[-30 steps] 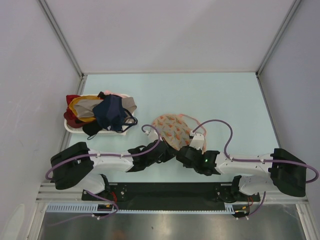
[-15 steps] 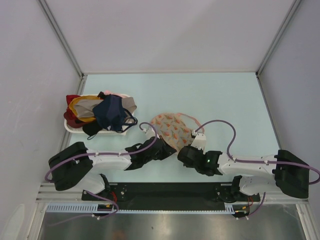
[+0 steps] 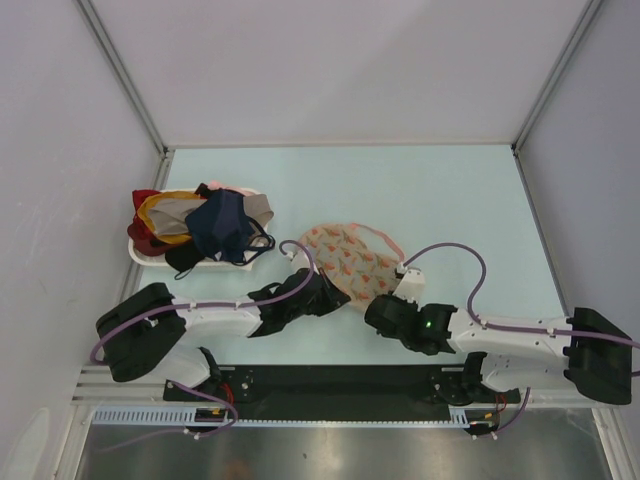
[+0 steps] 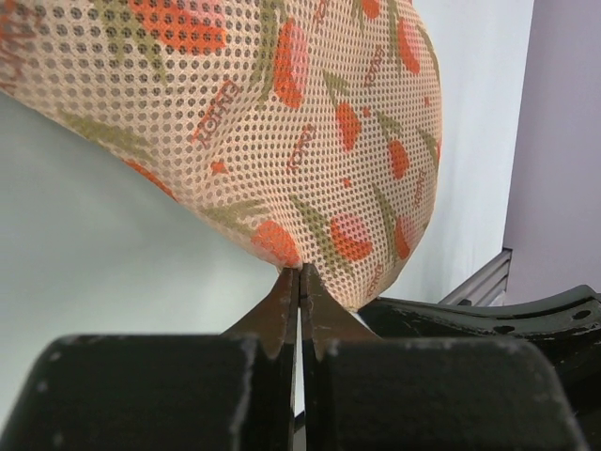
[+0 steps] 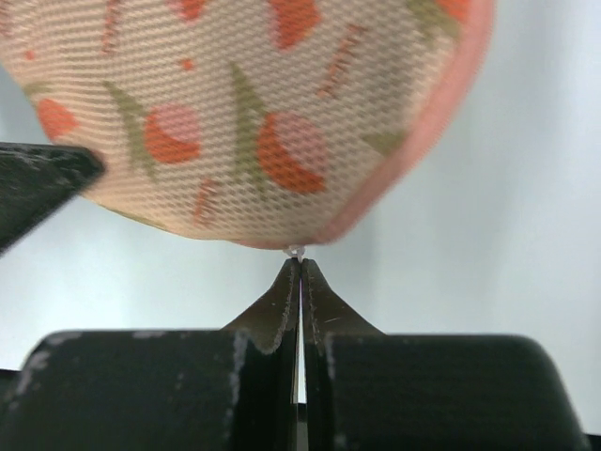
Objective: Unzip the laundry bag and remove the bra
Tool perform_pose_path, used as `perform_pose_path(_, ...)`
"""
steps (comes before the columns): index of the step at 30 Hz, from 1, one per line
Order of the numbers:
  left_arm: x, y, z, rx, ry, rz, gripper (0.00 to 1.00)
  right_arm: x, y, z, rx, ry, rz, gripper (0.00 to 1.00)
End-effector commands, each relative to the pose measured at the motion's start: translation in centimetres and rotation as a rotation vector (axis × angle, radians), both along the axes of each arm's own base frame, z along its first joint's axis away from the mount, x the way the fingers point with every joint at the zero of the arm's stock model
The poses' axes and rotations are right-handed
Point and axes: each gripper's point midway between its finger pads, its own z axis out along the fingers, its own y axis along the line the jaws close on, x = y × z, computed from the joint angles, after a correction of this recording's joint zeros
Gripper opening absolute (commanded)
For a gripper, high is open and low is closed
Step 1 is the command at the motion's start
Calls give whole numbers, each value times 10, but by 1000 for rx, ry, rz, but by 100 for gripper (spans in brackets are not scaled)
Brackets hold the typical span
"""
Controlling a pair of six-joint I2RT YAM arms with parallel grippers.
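So we're working the unzip step w/ both arms at the laundry bag (image 3: 345,262). The left end effector (image 4: 300,272) is clenched, pinching the bag's lower edge right at its tips. The right end effector (image 5: 299,263) is clenched too, nipping a tiny pale bit under the pink rim (image 5: 427,150) just above its tips. That's prob. the zip pull, tho we can't tell for sure. To do this well, we're thinking left is anchoring while right is drawing the pull along the rim, slow & low, mesh taut btw the two, no yanking. The bag is lying on the counter (image 3: 420,190) just ahead of both end effectors. It's looking flat & oval: beige-pink mesh, red-orange flower motifs, green stems, tiny lettering. Contents are hidden.
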Motion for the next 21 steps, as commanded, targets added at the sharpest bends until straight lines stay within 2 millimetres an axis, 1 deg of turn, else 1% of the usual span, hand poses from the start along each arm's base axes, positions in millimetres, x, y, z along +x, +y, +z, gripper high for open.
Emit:
perform_pose_path(1, 17, 7, 8, 49, -80, 11, 0, -1, -46, -8, -139, -24, -73, 0)
perform_pose_path(7, 20, 3, 14, 54, -124, -17, 0, -1, -54, -7, -142, -26, -87, 0)
perform_pose_path(8, 21, 0, 17, 47, -133, -28, 0, 0, -55, -6, -144, -29, -89, 0)
perform_pose_path(10, 21, -4, 17, 58, -150, -55, 0, 0, -54, -5, -143, -31, -82, 0)
perform_pose_path(11, 22, -10, 22, 48, -163, -77, 0, 1, -52, -4, -138, -33, -79, 0)
perform_pose_path(13, 25, -14, 24, 66, -191, -113, 0, 1, -51, -2, -133, -34, -73, 0)
perform_pose_path(15, 30, -24, 28, 74, -222, -168, 0, 1, -48, 1, -128, -35, -62, 0)
perform_pose_path(17, 39, -31, 31, 80, -244, -188, 0, -1, -47, 3, -123, -32, -56, 0)
perform_pose_path(21, 52, -35, 33, 127, -313, -234, 0, -2, -32, 10, -75, -38, -23, 0)
